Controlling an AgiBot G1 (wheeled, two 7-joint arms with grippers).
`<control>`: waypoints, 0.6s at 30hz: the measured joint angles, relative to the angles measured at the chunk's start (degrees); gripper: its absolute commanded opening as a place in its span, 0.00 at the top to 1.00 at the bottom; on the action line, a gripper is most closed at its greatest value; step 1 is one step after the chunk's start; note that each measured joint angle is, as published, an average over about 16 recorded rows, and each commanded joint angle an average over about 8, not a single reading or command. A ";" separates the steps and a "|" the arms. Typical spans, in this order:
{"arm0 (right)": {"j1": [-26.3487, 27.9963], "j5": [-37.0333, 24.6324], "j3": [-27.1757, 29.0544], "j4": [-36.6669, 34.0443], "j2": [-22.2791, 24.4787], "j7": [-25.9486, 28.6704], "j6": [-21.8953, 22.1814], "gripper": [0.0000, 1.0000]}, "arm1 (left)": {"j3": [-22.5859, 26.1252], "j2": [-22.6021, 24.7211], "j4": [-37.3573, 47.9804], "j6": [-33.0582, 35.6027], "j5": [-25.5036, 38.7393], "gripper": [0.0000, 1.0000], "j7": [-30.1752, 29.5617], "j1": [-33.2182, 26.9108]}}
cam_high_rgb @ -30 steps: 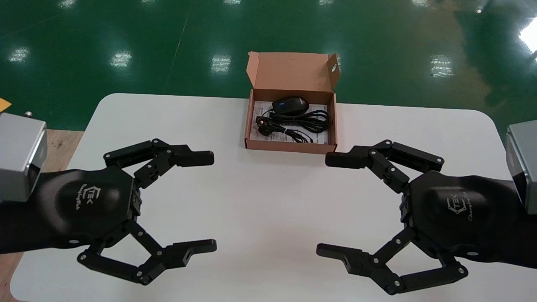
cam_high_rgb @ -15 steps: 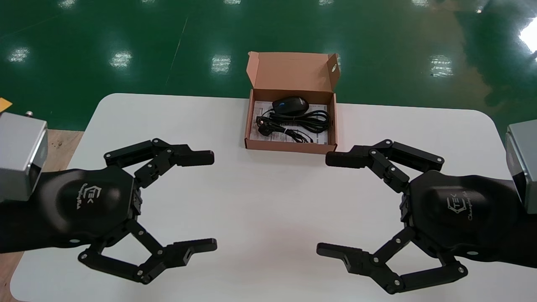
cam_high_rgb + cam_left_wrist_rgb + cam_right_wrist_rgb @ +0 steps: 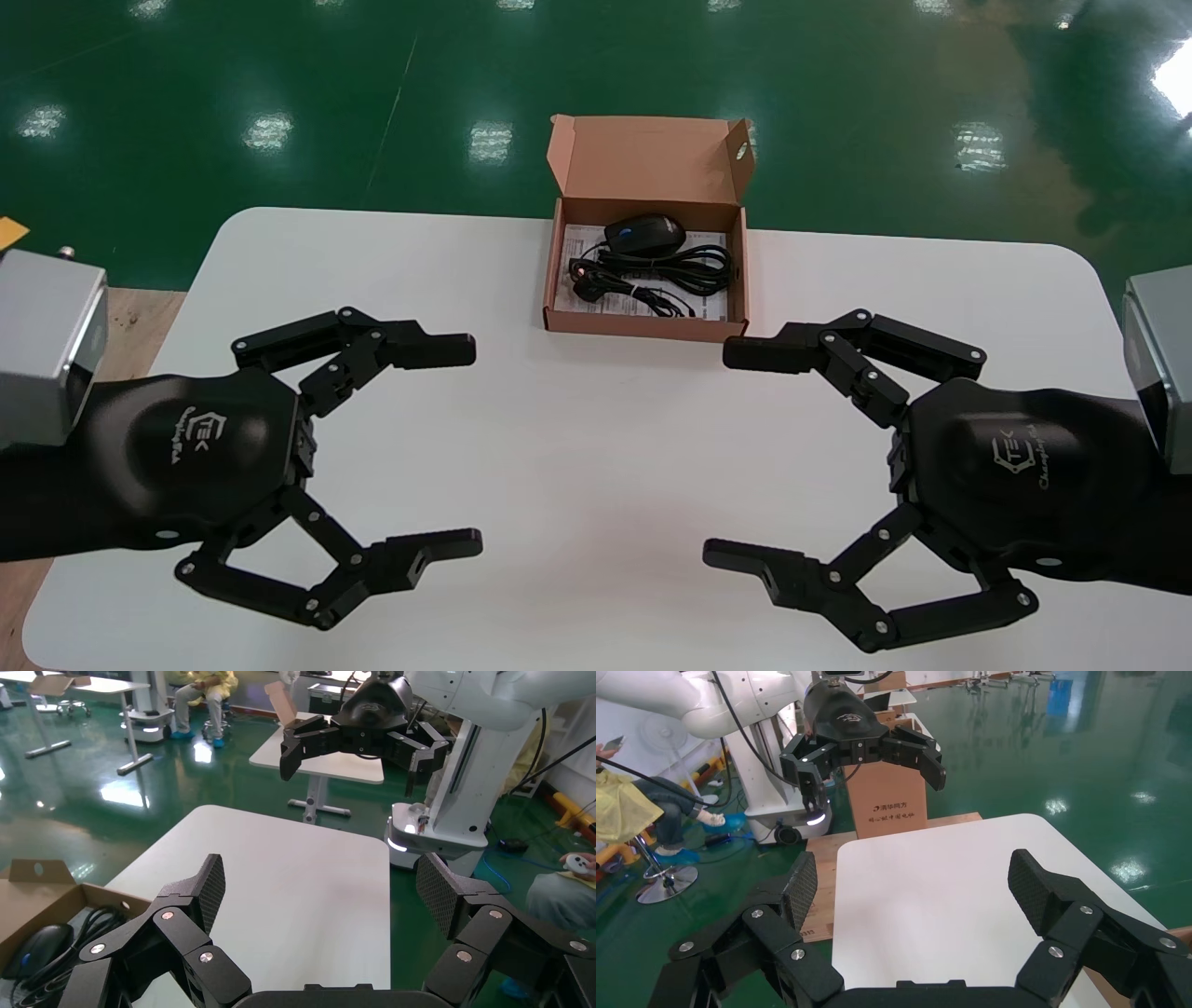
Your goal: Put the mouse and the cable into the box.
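Nothing is changing since a second ago: the left gripper (image 3: 473, 447) and right gripper (image 3: 717, 455) are both hanging over the table (image 3: 596, 485), jaws spread wide, gripping nothing. Each is showing a "TEK" logo on its back. One mouse (image 3: 644, 234) and one cable (image 3: 672, 271) are lying inside the single open box (image 3: 643, 327), just ahead, between both grippers.

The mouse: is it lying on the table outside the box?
No, the mouse lies inside the open box, beside the cable.
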 measured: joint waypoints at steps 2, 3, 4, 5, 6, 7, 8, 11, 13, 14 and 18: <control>0.00 0.00 0.00 0.00 0.00 0.00 0.00 0.00 | 0.00 0.00 0.00 0.00 0.00 0.00 0.00 0.00; 0.00 0.00 0.00 0.00 0.00 0.00 0.00 0.00 | 0.00 0.00 0.00 0.00 0.00 0.00 0.00 0.00; 0.00 0.00 0.00 0.00 0.00 0.00 0.00 0.00 | 0.01 0.01 0.01 -0.01 0.00 0.00 0.01 0.00; 0.00 0.00 0.00 0.00 0.00 0.00 0.00 0.00 | 0.01 0.01 0.01 -0.01 0.00 0.00 0.01 0.00; 0.00 0.00 0.00 0.00 0.00 0.00 0.00 0.00 | 0.01 0.01 0.01 -0.01 0.00 0.00 0.01 0.00; 0.00 0.00 0.00 0.00 0.00 0.00 0.00 0.00 | 0.01 0.01 0.01 -0.01 0.00 0.00 0.01 0.00; 0.00 0.00 0.00 0.00 0.00 0.00 0.00 0.00 | 0.01 0.01 0.01 -0.01 0.00 0.00 0.01 0.00; 0.00 0.00 0.00 0.00 0.00 0.00 0.00 0.00 | 0.01 0.01 0.01 -0.01 0.00 0.00 0.01 0.00; 0.00 0.00 0.00 0.00 0.00 0.00 0.00 0.00 | 0.01 0.01 0.01 -0.01 0.00 0.00 0.01 0.00; 0.00 0.00 0.00 0.00 0.00 0.00 0.00 0.00 | 0.01 0.01 0.01 -0.01 0.00 0.00 0.01 0.00; 0.00 0.00 0.00 0.00 0.00 0.00 0.00 0.00 | 0.01 0.01 0.01 -0.01 0.00 0.00 0.01 0.00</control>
